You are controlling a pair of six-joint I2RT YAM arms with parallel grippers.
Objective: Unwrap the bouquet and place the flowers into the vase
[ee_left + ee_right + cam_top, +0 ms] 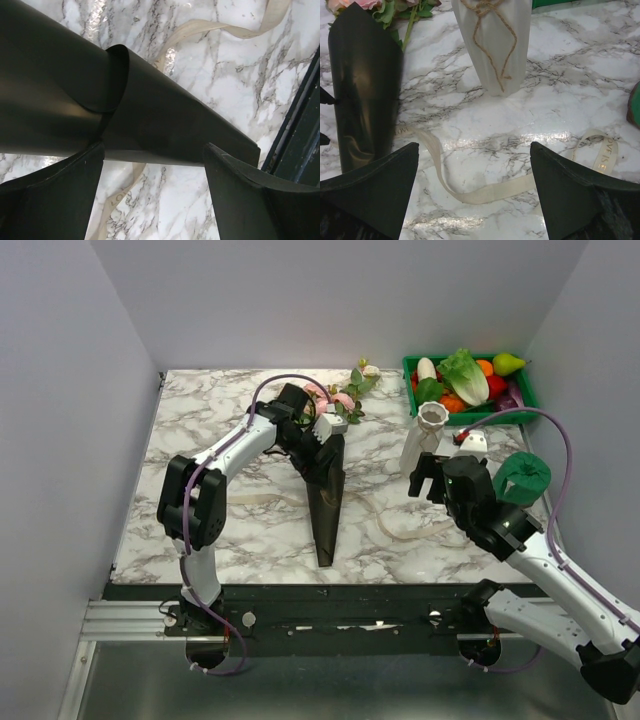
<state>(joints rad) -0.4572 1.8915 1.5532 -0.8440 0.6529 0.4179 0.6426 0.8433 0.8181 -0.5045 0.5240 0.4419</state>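
The glossy black paper wrapper (326,495) lies mid marble worktop (200,430), tip toward 6 o'clock, with pink and cream fabric roses (338,398) at its 12 o'clock mouth. I judge them light and floppy, so I would grip the stems. The left tool (318,452) hangs released over the wrapper, wrist pitched down. The right tool (428,480), released, faces the slim white ceramic vase (430,435).

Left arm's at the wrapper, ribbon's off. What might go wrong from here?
The left gripper is over the black wrapper with open jaws; closing and pulling may drag the flowers along instead of freeing them.
The right gripper sits close to the upright vase; a swing could tip it.
The loose ribbon lies between both arms and may snag.
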